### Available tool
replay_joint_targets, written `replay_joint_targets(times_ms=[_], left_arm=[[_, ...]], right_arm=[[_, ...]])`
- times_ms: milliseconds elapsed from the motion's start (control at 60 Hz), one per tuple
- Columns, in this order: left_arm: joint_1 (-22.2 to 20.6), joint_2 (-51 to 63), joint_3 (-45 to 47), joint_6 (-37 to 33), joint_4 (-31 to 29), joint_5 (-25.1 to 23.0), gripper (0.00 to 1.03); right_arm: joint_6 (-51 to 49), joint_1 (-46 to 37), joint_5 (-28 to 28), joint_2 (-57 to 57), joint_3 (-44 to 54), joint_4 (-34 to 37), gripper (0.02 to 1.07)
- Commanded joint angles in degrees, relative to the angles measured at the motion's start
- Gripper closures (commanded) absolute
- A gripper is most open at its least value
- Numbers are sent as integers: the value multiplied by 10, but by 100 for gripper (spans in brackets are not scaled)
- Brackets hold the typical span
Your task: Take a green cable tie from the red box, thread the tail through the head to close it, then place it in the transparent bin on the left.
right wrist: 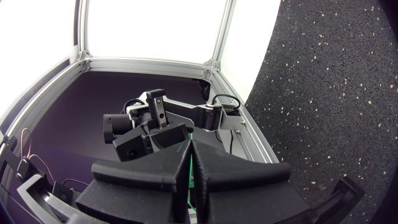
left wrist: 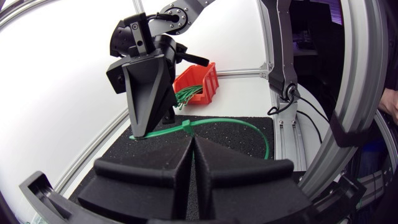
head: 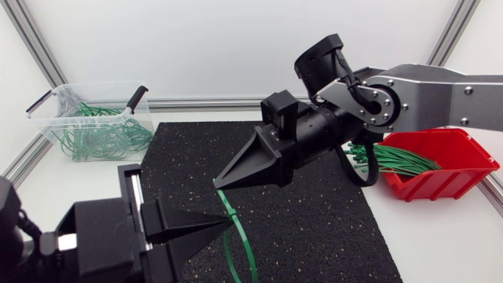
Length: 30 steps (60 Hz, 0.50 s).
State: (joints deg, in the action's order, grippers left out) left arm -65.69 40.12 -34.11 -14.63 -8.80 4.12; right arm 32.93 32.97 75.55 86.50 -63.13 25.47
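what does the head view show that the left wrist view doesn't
Only the head view shows the transparent bin, at the table's left, with green ties in it. Only the left wrist view shows the tie head, just past the left gripper's tips. Both show the green cable tie gripped by the left gripper and the right gripper, the red box and the black mat.

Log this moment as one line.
left claw shut on cable tie | right claw shut on it | looped above mat
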Motion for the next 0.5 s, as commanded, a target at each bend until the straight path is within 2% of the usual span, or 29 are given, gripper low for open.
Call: replay_joint_targets(times_ms=[0, 83, 167, 250, 367, 450, 483], left_arm=[[0, 0, 2, -4, 0, -11, 99], [31, -6, -3, -4, -3, -11, 99], [73, -7, -10, -6, -10, -15, 99], [110, -7, -11, -7, -17, -26, 99], [169, -14, -12, -7, -28, -55, 99], [211, -15, -11, -7, -32, -66, 99], [232, -16, -11, -8, -32, -75, 99]], right_arm=[[-8, -3, -15, -3, 15, -7, 101], [-21, -2, -51, -19, 27, -16, 101], [-18, -2, -90, -41, 49, -58, 99], [-14, 0, -123, -56, 68, -101, 78], [-32, 6, -153, -58, 69, -101, 57], [-45, 10, -196, -58, 70, -100, 55], [-51, 10, -211, -58, 71, -100, 49]])
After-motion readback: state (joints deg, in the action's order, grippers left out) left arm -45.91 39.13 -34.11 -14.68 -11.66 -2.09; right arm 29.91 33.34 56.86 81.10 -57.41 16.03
